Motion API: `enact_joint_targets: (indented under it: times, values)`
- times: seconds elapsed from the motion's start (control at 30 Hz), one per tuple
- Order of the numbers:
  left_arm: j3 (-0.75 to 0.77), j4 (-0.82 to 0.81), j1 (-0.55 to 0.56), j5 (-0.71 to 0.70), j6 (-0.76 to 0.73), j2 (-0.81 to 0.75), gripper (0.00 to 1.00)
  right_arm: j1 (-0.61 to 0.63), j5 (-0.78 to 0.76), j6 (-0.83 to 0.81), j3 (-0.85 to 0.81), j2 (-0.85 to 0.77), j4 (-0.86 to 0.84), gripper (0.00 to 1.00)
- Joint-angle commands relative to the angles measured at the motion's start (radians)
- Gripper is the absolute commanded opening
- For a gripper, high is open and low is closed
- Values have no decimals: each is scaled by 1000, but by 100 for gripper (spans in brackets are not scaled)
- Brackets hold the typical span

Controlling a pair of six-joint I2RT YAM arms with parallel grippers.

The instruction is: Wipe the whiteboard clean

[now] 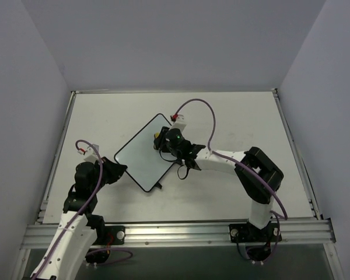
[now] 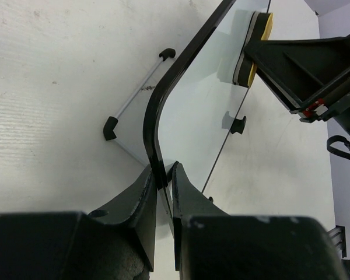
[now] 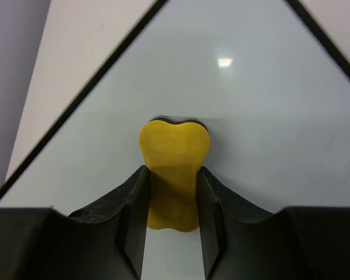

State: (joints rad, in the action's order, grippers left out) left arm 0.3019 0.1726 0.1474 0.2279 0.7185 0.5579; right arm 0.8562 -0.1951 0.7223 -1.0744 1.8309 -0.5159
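Observation:
The whiteboard stands tilted and turned at an angle near the table's middle; its white face shows no marks. My left gripper is shut on the black frame at the board's near left corner. My right gripper is shut on a small yellow sponge and presses it down onto the board near its far right edge. From the left wrist the sponge shows with its grey underside against the white face. In the right wrist view the board fills most of the frame, clean.
A silver foot bar with black ends sticks out under the board on the left. A second small foot shows at the board's near corner. Raised rails edge the table; grey walls stand on three sides.

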Motion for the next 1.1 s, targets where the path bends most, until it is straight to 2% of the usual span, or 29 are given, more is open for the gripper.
enact_joint_targets:
  times: [0.0, 0.13, 0.37, 0.5, 0.7, 1.07]
  values:
    - [16, 24, 15, 11, -45, 10, 2, 127, 42, -26, -96, 88, 111, 0]
    - [16, 22, 18, 7, -45, 13, 2, 197, 42, -29, -203, 152, 145, 0]
    - [17, 22, 21, 5, -45, 16, 2, 211, 60, -15, -202, 192, 139, 0]
    - [17, 22, 23, 5, -47, 14, 2, 141, 115, 22, -99, 163, 71, 0]
    - [19, 21, 26, 4, -47, 22, 2, 20, 111, 25, 42, 84, 27, 0]
    - [23, 18, 31, -7, -47, 43, 2, -163, 178, 66, 250, 51, -88, 0]
